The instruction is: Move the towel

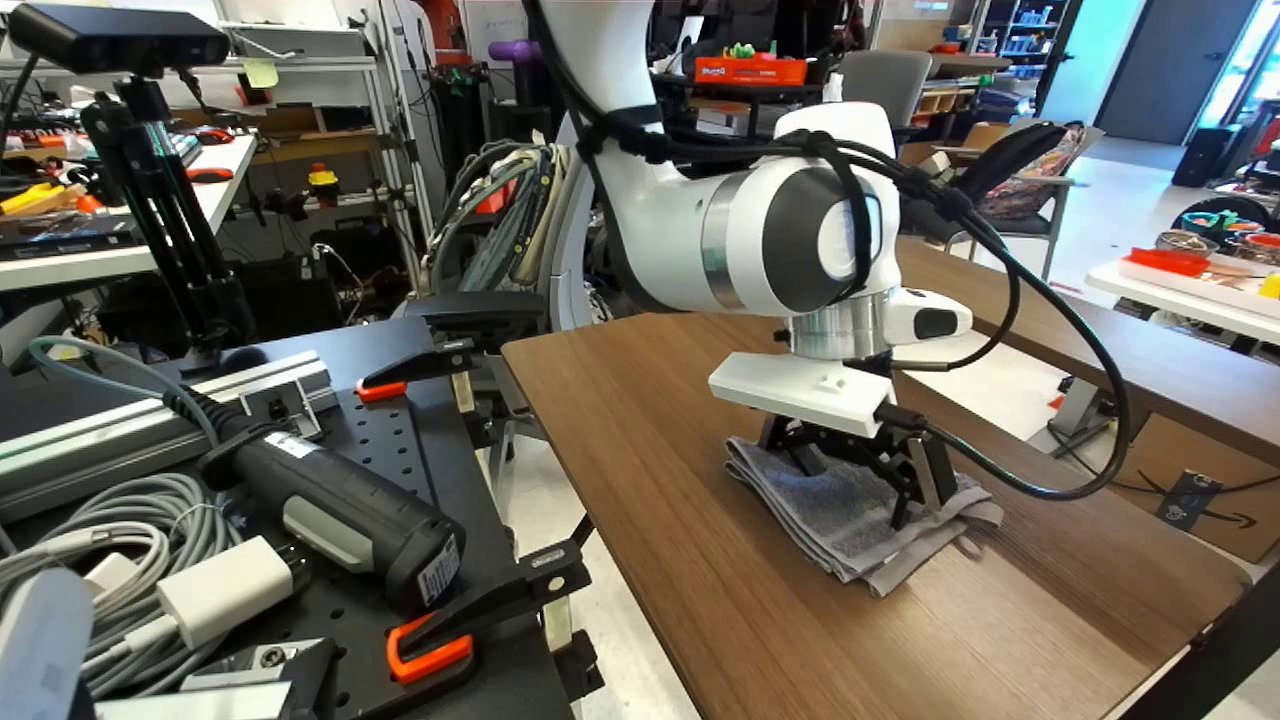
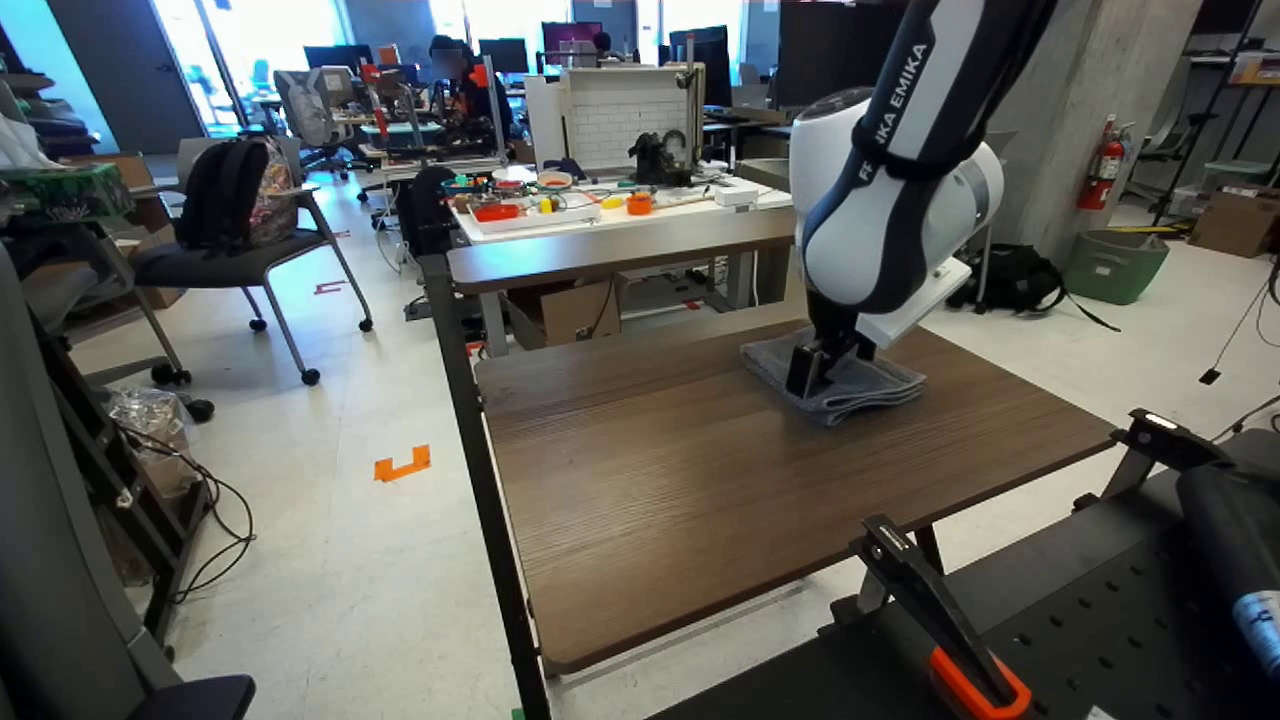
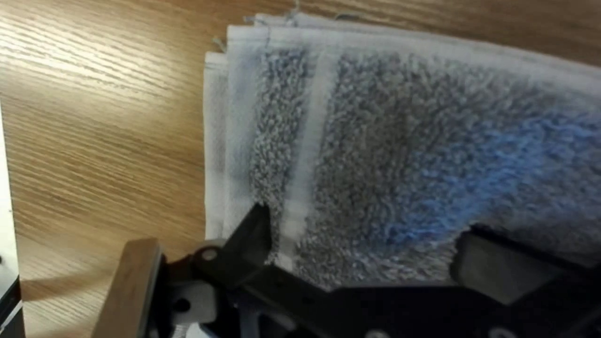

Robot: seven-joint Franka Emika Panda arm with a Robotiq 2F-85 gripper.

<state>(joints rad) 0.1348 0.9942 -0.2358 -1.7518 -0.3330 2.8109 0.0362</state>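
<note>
One folded grey towel (image 1: 838, 517) lies on the wooden desk (image 1: 640, 430), the tool (image 3: 365, 219) over it, its two fingers (image 3: 257, 237) spread apart. In an exterior view, one red box (image 1: 750, 73) has green items (image 1: 739, 50) above its rim; two black-and-orange clamps (image 1: 548, 575) (image 1: 385, 390) sit beside the desk.

It is bright in here, and in an exterior view the windows (image 2: 270, 40) far behind the fingers (image 2: 803, 372) are burnt to white. In the wrist view a pale glare streaks the wood-grain tabletop (image 3: 84, 56) beyond the fingers and to their left, with a brown shadow low on that side. A bluish sheen crosses the terry towel (image 3: 375, 117) between and past the fingers, which look dark and blurry, and the towel's loops go soft to their right
</note>
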